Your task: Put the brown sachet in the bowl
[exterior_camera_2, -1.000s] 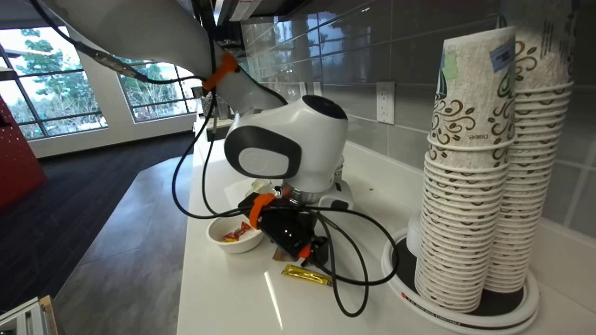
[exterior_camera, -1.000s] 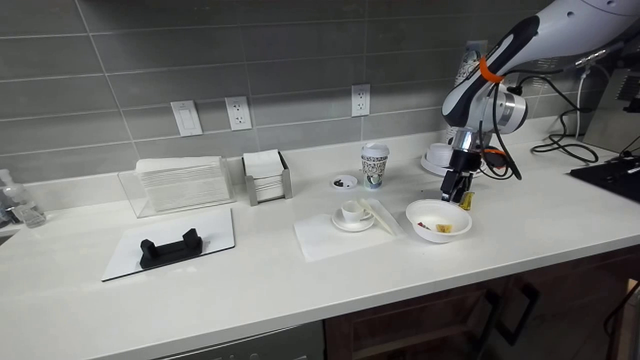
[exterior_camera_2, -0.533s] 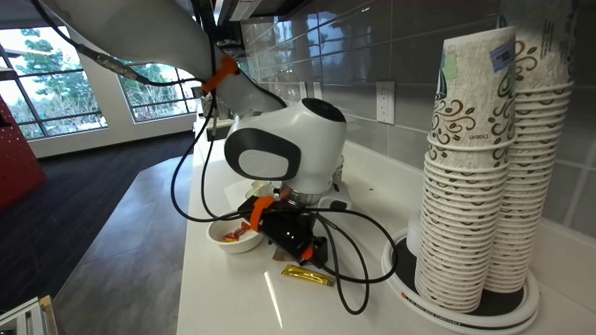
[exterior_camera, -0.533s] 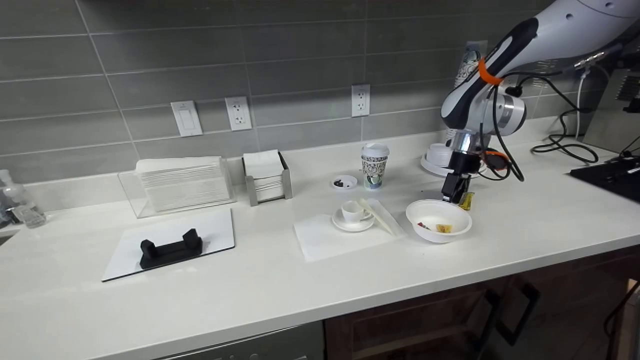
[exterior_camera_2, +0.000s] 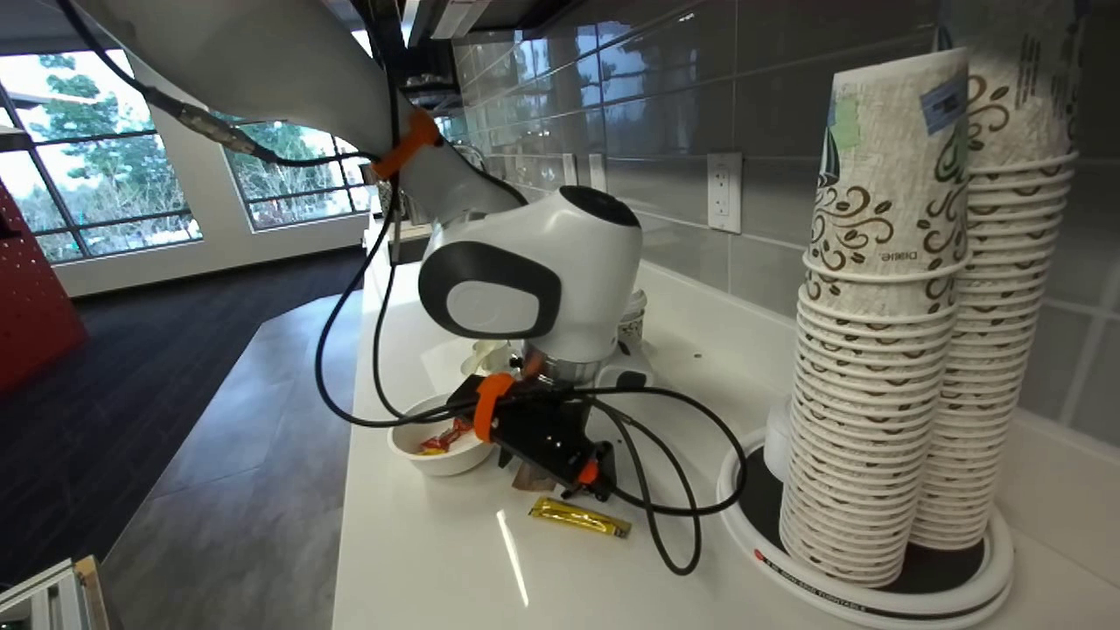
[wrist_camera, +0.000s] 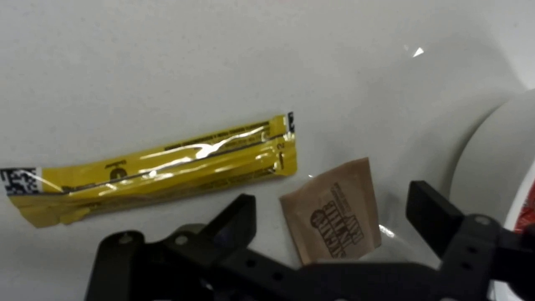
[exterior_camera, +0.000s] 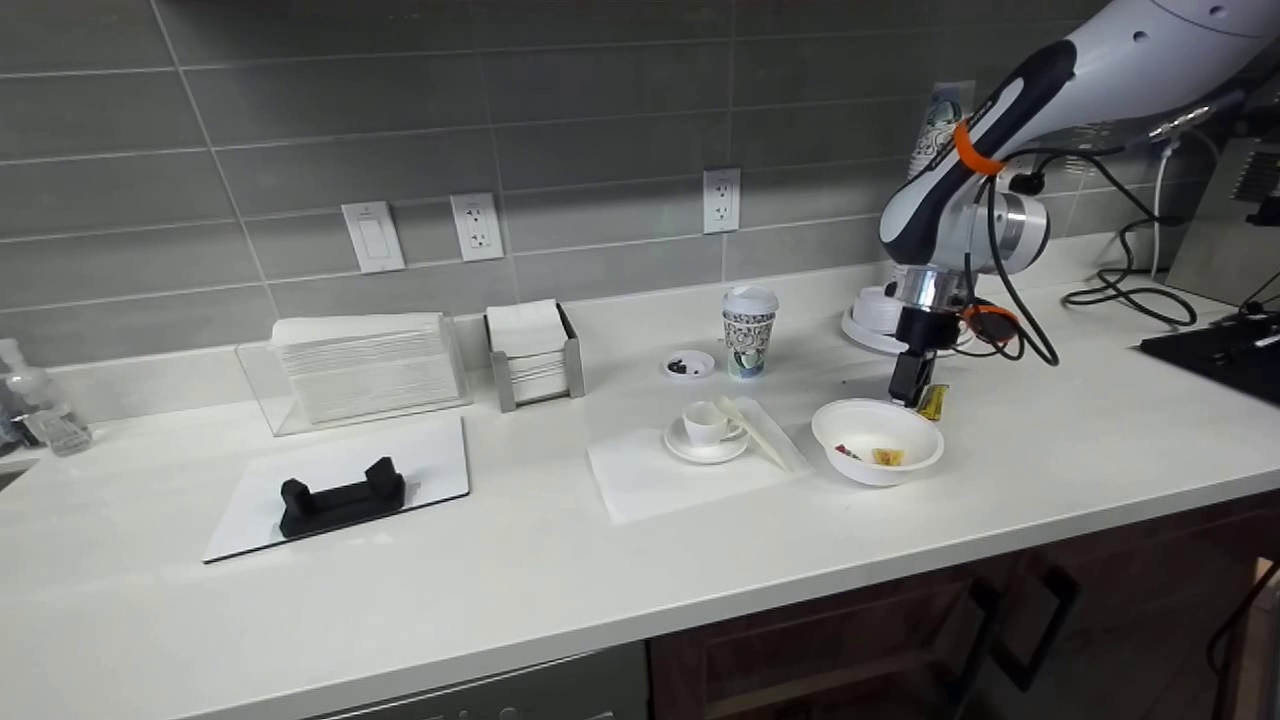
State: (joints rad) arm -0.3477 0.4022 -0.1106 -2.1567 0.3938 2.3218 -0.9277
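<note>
One small shift of the arm (exterior_camera_2: pixel 534 226) near the bowl (exterior_camera: pixel 875 428) leaves your spread jaws on either side of the brown sachet (wrist_camera: pixel 332 213), so you look almost ready to grasp it. In an exterior view a tiled wall (exterior_camera_2: pixel 652 114) rises right, windows (exterior_camera_2: pixel 79 166) stand far left, and the white surface (exterior_camera_2: pixel 420 560) carries the sachet, a yellow packet (exterior_camera_2: pixel 578 516) near it.

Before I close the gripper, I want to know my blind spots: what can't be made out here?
Bowl: mostly cut off by the wrist view's right edge.
Brown sachet: partly hidden in an exterior view by the black wrist hardware.
Yellow stick packet: its small print is blurred in the wrist view.
Small dish: its dark bits are too small to identify in an exterior view.
</note>
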